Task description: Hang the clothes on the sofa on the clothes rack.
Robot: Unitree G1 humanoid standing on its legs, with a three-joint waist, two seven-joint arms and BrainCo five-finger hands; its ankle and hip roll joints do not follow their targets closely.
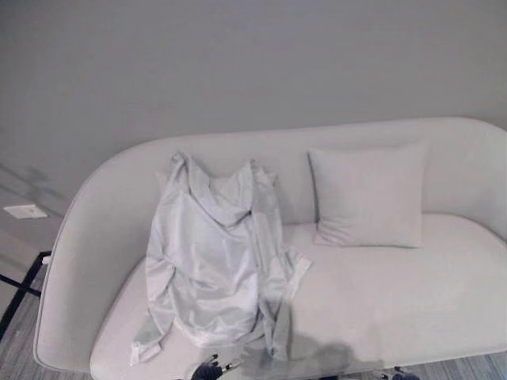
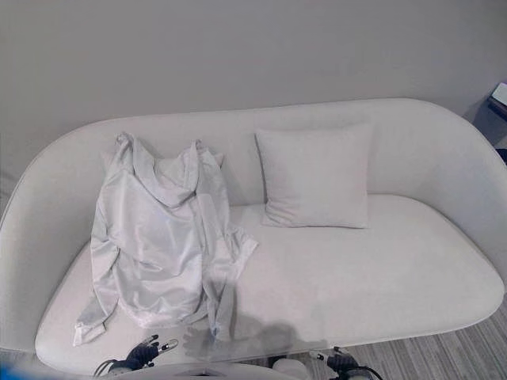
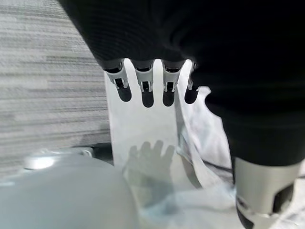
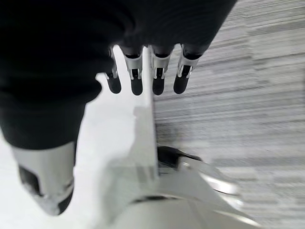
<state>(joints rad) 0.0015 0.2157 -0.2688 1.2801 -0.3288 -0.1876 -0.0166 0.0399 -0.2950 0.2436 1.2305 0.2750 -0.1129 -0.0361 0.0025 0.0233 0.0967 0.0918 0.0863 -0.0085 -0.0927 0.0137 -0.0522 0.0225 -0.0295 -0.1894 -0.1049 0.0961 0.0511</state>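
Just beyond our left hand, past its fingertips, lies the pale silvery-grey, satiny hooded garment we must hang. It is draped down the curved off-white upholstered sofa, hood propped against the backrest and hem and sleeves trailing toward the seat's front edge, so its long axis runs straight away from our fingers. In the left wrist view our fingers hang straight and slightly apart, holding nothing, with a fold of the garment just past them. Our right hand hovers low at the seat's front edge, well apart from the garment, its fingers likewise straight and empty. A square off-white cushion leans on the backrest beyond the right hand. We judge the left hand nearer, so it should reach forward for the hem or the trailing sleeve.
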